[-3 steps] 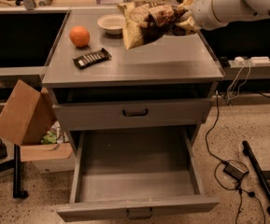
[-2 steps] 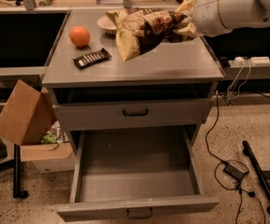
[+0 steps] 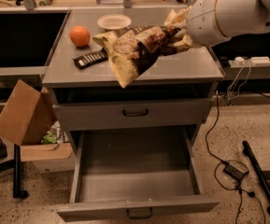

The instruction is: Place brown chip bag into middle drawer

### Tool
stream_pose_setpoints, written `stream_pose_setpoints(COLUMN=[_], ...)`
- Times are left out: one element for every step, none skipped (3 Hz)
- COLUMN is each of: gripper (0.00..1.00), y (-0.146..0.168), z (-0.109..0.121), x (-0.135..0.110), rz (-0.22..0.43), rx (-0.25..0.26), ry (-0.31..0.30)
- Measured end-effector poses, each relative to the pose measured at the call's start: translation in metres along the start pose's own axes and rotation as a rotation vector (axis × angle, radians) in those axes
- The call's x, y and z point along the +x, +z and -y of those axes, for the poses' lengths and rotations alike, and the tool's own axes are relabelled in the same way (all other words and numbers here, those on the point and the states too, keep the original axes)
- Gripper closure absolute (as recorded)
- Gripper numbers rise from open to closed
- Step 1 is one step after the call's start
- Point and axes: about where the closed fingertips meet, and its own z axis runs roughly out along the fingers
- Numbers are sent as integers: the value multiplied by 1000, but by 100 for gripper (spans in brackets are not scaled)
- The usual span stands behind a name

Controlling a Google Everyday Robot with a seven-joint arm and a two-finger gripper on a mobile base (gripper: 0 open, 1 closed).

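Hanging from your tool [image 3: 180, 31] at upper right, the brown chip bag [image 3: 134, 50] is gripped by its right end, with its long axis slanting down-left past the desk's [image 3: 186, 69] front edge. The middle drawer [image 3: 134, 171] gapes open below, at bottom centre, so your move is forward and down. Crumpled foil hides the tool's tips.

An orange [image 3: 80, 36] and a black wrapper [image 3: 90, 58] lie on the cabinet top [image 3: 186, 69], a white bowl [image 3: 114, 21] behind them. The gripper [image 3: 177, 31] hovers over its right side. A cardboard box [image 3: 24, 118] stands on the floor, left.
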Motion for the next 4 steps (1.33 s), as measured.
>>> stream_pose_setpoints(gripper=[100,100,100,100], y=[3,6,16,33], z=[-22,-71,-126,-188], x=[-8,-26,-30,-7], rz=[31,68,64,17], rx=[-38,-137,-253,-379], ry=[-1,-29,-33,19])
